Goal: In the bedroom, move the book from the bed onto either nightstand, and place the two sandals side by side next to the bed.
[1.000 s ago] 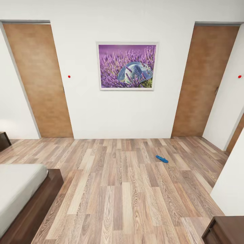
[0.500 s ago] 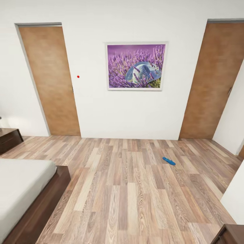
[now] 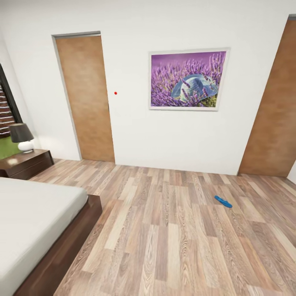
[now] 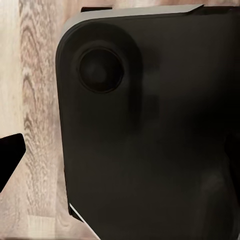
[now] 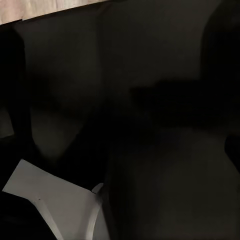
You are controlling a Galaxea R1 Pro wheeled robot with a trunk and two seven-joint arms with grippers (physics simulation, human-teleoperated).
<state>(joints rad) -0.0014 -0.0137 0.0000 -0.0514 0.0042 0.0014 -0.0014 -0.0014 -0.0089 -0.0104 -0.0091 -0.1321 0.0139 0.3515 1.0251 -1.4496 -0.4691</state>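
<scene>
I see one blue sandal (image 3: 223, 201) lying flat on the plank floor, right of middle, well apart from the bed (image 3: 28, 218); the bed sits near left, off-white mattress on a dark brown frame; the nightstand (image 3: 25, 163), glossy dark wood, stands beyond it at far left.

A white wall (image 3: 172, 135) runs across the upper half of the head view, carrying a framed purple lavender picture (image 3: 188, 79) right of centre and a small red dot (image 3: 115, 93) beside a plain brown wooden door (image 3: 85, 98) at upper left; a second brown door (image 3: 274, 111) is cut by the right edge. Light brown wood-plank floor (image 3: 172, 238) fills the lower centre and right. At the far left edge, a black-shaded lamp with a white base (image 3: 21, 137) stands before a dark-framed window (image 3: 5, 119) showing brown slats and green.
</scene>
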